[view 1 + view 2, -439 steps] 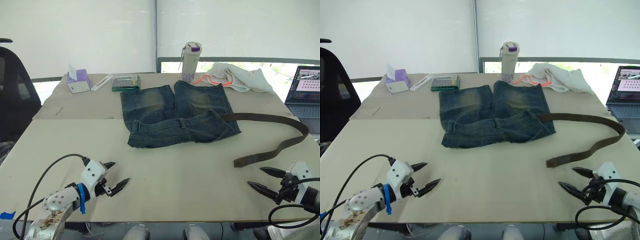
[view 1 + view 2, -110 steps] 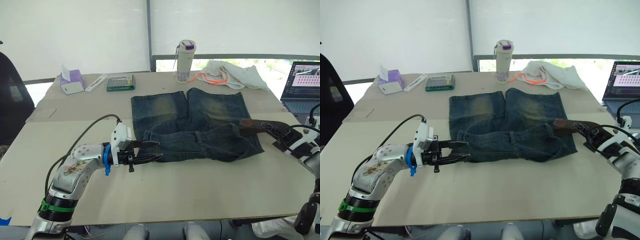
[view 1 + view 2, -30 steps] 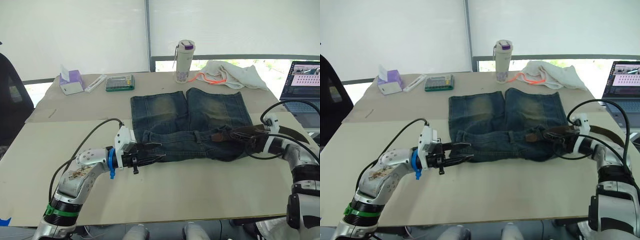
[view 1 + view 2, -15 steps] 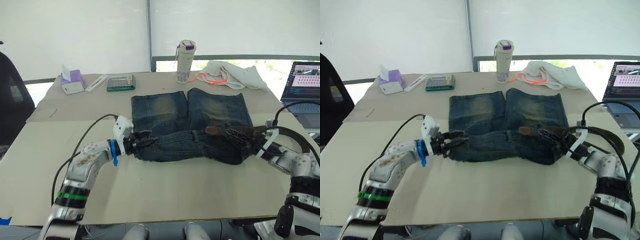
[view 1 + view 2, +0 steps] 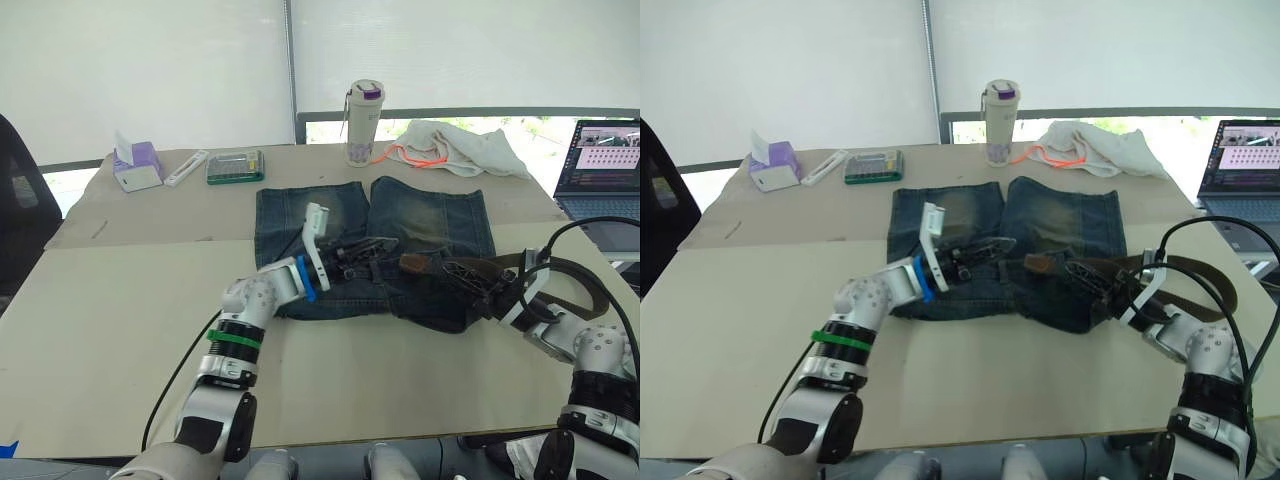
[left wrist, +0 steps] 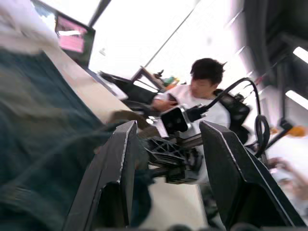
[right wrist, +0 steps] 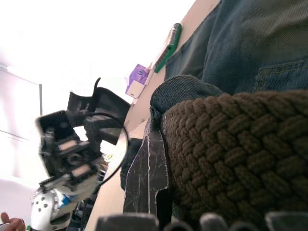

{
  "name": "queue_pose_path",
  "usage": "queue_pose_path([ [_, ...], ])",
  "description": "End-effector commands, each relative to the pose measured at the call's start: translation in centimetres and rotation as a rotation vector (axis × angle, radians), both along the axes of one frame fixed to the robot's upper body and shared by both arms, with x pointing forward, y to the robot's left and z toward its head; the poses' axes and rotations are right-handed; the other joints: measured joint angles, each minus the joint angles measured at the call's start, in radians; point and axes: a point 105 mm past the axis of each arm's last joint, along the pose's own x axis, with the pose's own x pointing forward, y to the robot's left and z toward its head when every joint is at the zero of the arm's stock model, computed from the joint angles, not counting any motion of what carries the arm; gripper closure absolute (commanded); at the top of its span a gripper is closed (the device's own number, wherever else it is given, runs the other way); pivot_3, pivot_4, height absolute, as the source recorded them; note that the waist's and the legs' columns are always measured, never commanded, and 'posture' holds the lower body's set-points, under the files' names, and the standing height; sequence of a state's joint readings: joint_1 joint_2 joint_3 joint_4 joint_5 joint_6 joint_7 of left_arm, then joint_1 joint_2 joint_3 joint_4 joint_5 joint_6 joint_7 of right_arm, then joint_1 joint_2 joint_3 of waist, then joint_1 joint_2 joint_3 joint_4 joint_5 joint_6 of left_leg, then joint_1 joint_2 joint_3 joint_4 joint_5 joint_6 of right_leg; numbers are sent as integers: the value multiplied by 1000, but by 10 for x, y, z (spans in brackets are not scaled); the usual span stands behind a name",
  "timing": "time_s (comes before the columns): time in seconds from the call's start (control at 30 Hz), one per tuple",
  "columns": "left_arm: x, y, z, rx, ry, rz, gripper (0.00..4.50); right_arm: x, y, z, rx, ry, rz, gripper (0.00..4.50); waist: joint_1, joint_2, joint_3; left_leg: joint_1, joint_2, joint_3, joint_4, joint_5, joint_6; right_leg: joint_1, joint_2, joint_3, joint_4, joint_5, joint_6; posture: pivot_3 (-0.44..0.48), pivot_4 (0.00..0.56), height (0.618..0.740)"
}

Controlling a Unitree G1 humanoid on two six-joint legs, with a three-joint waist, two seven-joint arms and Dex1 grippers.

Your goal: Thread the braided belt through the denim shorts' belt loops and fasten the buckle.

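Note:
The denim shorts [image 5: 420,215] lie flat in the middle of the table, waistband nearest me and bunched up. My left gripper [image 5: 385,248] reaches over the middle of that waistband, its fingers [image 6: 118,163] apart with nothing between them. My right gripper [image 5: 445,268] is at the waistband's right part, shut on the braided belt [image 7: 231,144]. The belt's brown tip [image 5: 415,262] pokes out toward the left gripper, and the rest of the strap [image 5: 585,290] curls away to the right. I cannot make out the belt loops or the buckle.
Along the table's far edge stand a tissue box [image 5: 137,165], a green case [image 5: 235,166], a bottle [image 5: 362,122] and a white cloth with orange cord [image 5: 450,148]. A laptop [image 5: 605,165] sits at far right. A person [image 6: 207,91] shows behind my right gripper.
My left gripper has swung from the waistband's left end to its middle, close to the belt tip. My right gripper has stayed shut on the belt, hardly moving.

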State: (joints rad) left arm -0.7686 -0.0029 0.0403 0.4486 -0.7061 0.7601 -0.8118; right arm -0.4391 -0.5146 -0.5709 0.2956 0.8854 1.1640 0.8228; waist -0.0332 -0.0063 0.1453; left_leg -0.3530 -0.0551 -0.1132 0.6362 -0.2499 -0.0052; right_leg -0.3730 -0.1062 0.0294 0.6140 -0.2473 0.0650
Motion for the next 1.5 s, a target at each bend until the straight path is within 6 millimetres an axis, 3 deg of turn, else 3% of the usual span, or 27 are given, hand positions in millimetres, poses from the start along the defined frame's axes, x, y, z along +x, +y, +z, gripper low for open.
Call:
queue_pose_path([
  [0.03, 3, -9, -1, 4, 43, -7, 2298, -7, 5, 21, 47, -97, 42, 4500, 0, 0, 0, 0, 0, 0, 0, 0, 0, 0, 0, 0, 0, 0, 0, 0, 150, 740],
  [0.23, -1, -25, -11, 17, 71, -28, 2298, -14, 10, 21, 34, -126, 67, 4500, 4, 0, 0, 0, 0, 0, 0, 0, 0, 0, 0, 0, 0, 0, 0, 0, 150, 740],
  [0.5, -2, -35, -4, -39, 94, -37, 2298, -17, 14, 14, -23, -126, 80, 4500, 12, 0, 0, 0, 0, 0, 1, 0, 0, 0, 0, 0, -1, 0, 1, 0, 150, 740],
  [0.6, -3, -38, -5, -38, 91, -40, 3004, -15, 11, 14, -32, -126, 69, 4500, 14, 0, 0, 0, 0, 0, 1, 0, 0, 0, 0, 1, -1, 0, 1, 0, 150, 740],
  [0.73, -9, -41, -7, -26, 74, -69, 4477, -16, 11, 14, -52, -132, 71, 4500, 15, 0, 0, 0, 0, 1, 1, 0, 0, 0, 0, 1, -1, 0, 1, 0, 150, 740],
  [0.9, -11, -41, -10, -23, 75, -72, 4477, -12, 8, 12, -83, -147, 39, 4500, 15, -1, 0, 0, 0, 1, 1, 0, 0, 0, 0, 1, -1, 0, 1, 0, 150, 740],
  [1.17, 6, -32, -19, 51, 56, 48, 4500, -17, -31, 28, -244, -290, -123, 1757, 22, -1, 1, -1, -1, 1, 1, 0, 0, 0, -1, 1, -1, 0, 1, 0, 150, 740],
  [1.33, 19, -25, -24, 137, -19, 158, 4500, -44, -47, 23, -578, -357, -108, 48, 28, -4, 2, -1, -2, 1, 1, 0, 0, 0, -1, 0, -2, -2, 5, 0, 150, 740],
  [1.5, 22, -25, -19, 129, -47, 174, 4500, -44, -48, 7, -850, -377, -115, 48, 15, -6, 4, 0, -1, 3, 1, 0, 0, 1, -1, 2, -2, -5, 12, 0, 150, 740],
])
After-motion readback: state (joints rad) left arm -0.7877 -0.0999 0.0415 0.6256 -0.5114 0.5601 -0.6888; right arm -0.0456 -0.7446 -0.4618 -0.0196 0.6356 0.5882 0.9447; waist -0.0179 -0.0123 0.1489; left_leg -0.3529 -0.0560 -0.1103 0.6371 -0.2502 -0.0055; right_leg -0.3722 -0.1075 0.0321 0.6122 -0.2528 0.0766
